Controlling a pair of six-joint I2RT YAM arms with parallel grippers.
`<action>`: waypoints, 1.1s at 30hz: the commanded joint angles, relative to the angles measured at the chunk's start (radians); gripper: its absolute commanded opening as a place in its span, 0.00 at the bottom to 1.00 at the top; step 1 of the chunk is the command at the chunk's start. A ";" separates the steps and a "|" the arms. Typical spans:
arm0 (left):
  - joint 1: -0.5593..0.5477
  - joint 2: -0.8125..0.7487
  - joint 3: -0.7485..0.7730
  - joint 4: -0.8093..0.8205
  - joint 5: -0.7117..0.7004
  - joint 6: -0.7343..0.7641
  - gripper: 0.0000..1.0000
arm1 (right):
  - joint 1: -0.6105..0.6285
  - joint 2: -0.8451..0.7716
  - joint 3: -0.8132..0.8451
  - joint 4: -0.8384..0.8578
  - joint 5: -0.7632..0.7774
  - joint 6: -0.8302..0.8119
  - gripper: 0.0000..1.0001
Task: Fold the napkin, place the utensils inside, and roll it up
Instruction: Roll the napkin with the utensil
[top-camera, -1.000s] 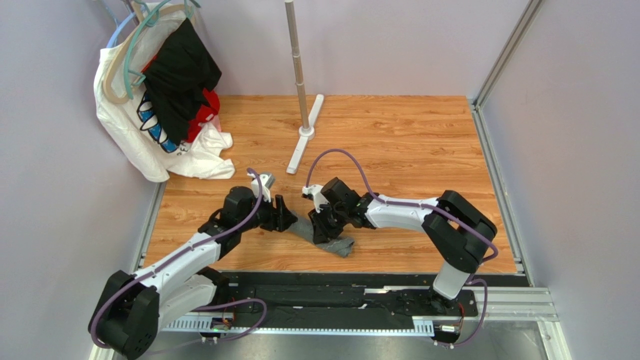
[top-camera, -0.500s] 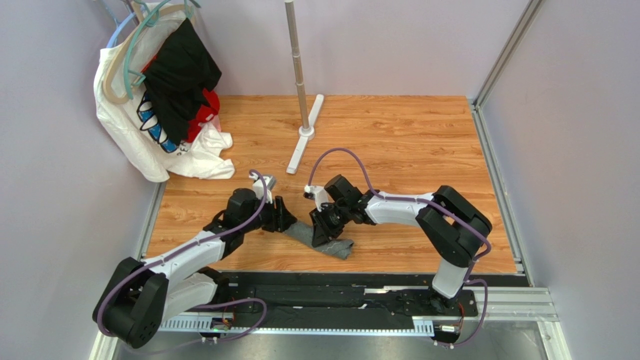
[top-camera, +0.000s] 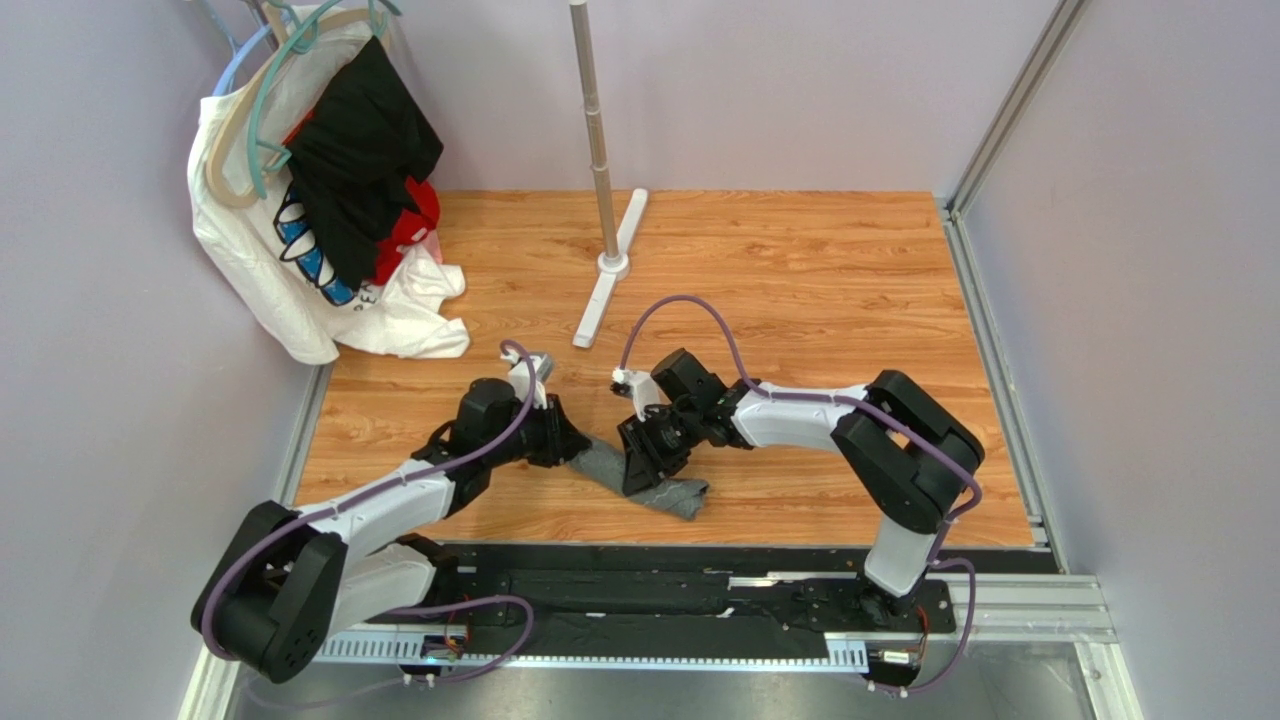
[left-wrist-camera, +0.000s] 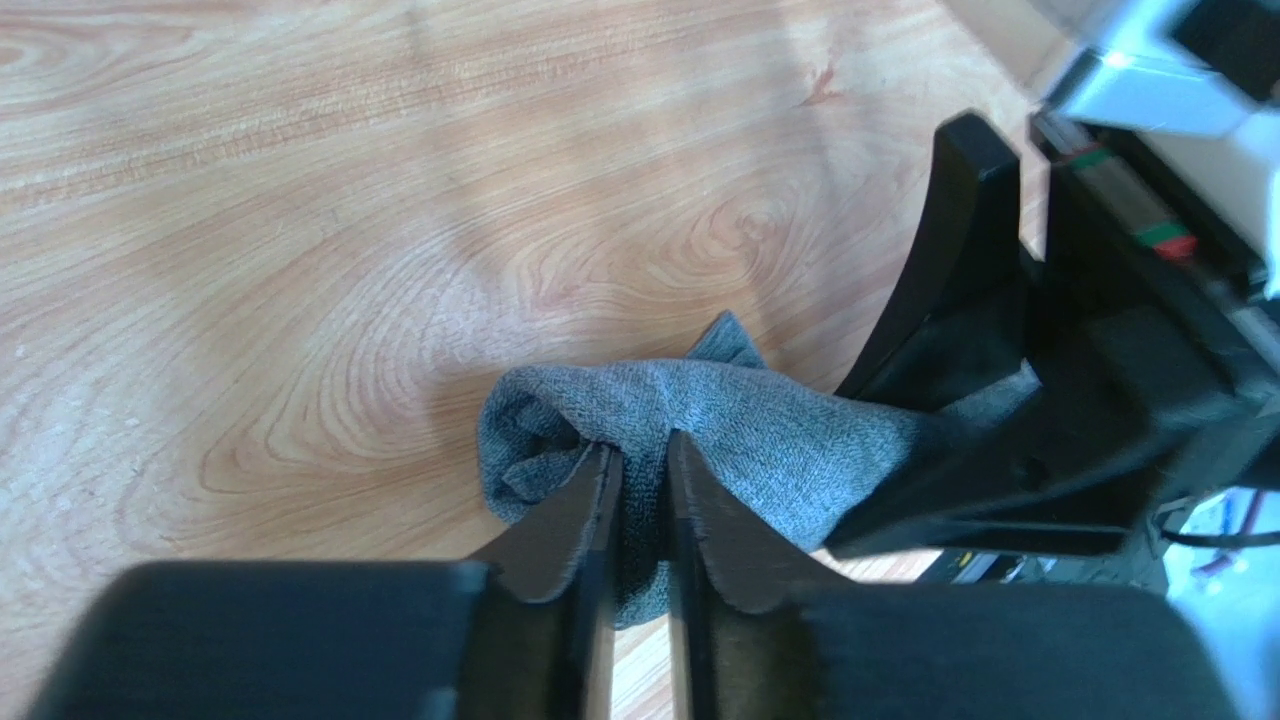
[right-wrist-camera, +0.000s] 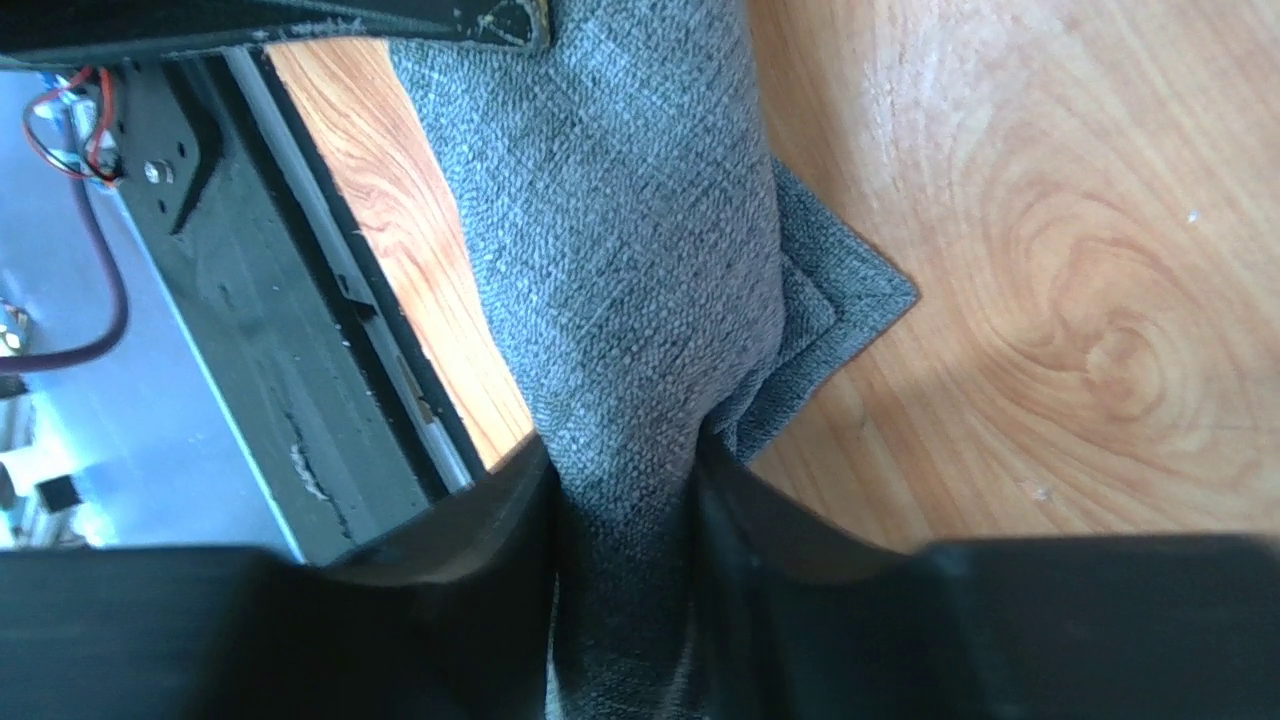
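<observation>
The napkin (top-camera: 684, 492) lies as a grey rolled bundle, slanting across the wooden table (top-camera: 812, 285) between both arms. My left gripper (top-camera: 571, 444) is at the roll's upper left end. In the left wrist view that gripper (left-wrist-camera: 634, 453) is shut, pinching a fold of the napkin (left-wrist-camera: 751, 428). My right gripper (top-camera: 640, 462) straddles the middle of the roll. In the right wrist view its fingers (right-wrist-camera: 496, 518) press on both sides of the napkin (right-wrist-camera: 631, 225). The right gripper's black fingers (left-wrist-camera: 962, 270) also show in the left wrist view. The utensils are hidden.
White, black and red clothes (top-camera: 323, 195) hang on hangers at the back left. A metal pole (top-camera: 597, 135) stands on a white base (top-camera: 613, 270) at the back centre. A black rail (top-camera: 676, 593) runs along the near edge. Walls close in left and right.
My left gripper has slid a little towards the roll's end and closed on the cloth. The right gripper has stayed on the roll, hardly moving.
</observation>
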 joint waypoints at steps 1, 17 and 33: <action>0.003 0.030 0.011 0.013 0.012 0.007 0.15 | -0.005 0.015 -0.031 -0.067 0.065 0.007 0.51; 0.003 0.183 0.129 -0.048 0.081 0.068 0.00 | 0.044 -0.272 0.054 -0.252 0.551 -0.059 0.68; 0.003 0.266 0.200 -0.102 0.122 0.099 0.00 | 0.377 -0.188 0.032 -0.062 0.898 -0.214 0.68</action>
